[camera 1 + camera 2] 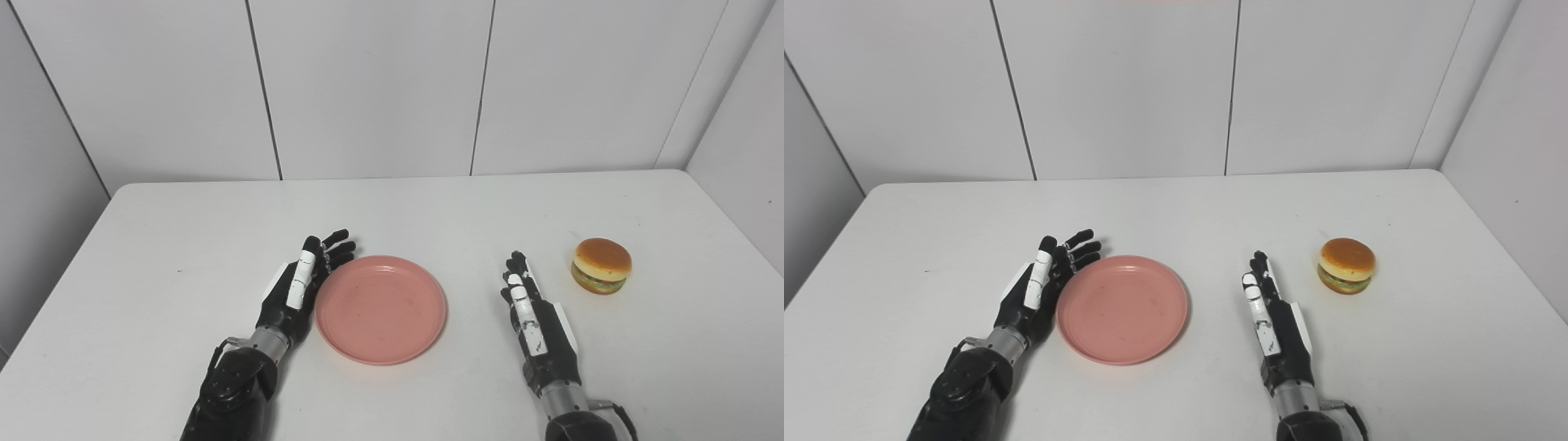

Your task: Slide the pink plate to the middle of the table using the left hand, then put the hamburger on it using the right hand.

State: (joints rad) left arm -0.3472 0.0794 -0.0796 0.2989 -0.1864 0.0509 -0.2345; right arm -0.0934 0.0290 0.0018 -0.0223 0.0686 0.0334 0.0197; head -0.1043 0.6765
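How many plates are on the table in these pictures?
1. The pink plate lies near the middle of the white table, just right of the open left hand. No other plate shows, and nothing here could hide one.

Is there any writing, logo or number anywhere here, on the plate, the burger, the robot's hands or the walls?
None can be read.
The pink plate is plain.
The hamburger carries no label.
The left hand and right hand show white patches with small dark marks, too small to read as text.
The table and wall panels are blank.
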